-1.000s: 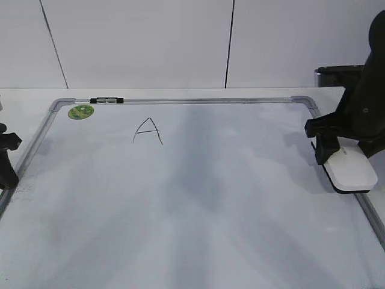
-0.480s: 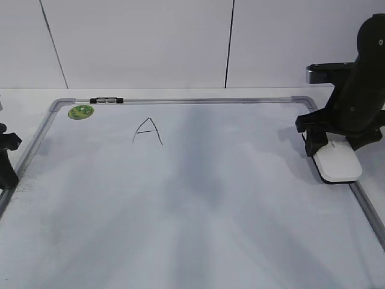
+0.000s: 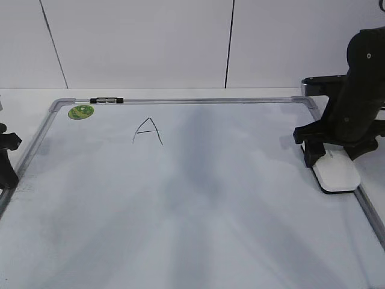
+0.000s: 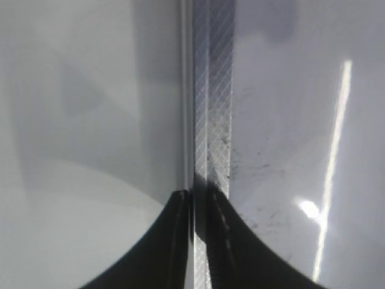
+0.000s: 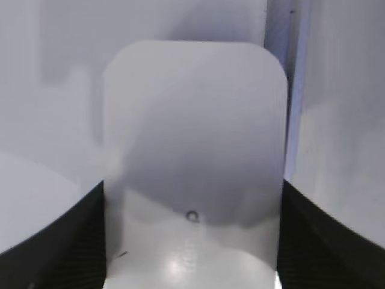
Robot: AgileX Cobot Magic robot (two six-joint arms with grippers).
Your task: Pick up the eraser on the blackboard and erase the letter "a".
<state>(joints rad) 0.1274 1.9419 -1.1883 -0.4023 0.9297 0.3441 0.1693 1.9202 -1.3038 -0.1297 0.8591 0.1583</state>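
The white eraser (image 3: 338,173) lies low on the blackboard (image 3: 198,198) by its right frame. My right gripper (image 3: 334,159) is shut on it. In the right wrist view the eraser (image 5: 192,150) fills the space between the two black fingers (image 5: 84,241), which touch its sides. My left gripper (image 3: 6,158) is shut and empty over the board's left frame (image 4: 213,108). An angular uppercase "A" (image 3: 148,130) is drawn at the upper left. No lowercase "a" shows in any view.
A round green sticker (image 3: 80,111) sits in the board's far left corner. A small black clip (image 3: 106,100) lies on the far frame. A white wall stands behind the table. Faint grey smears cover the board's middle.
My right gripper has shifted the eraser a little to the left along the board's right edge, and the arm has turned more upright. The left gripper has not moved.
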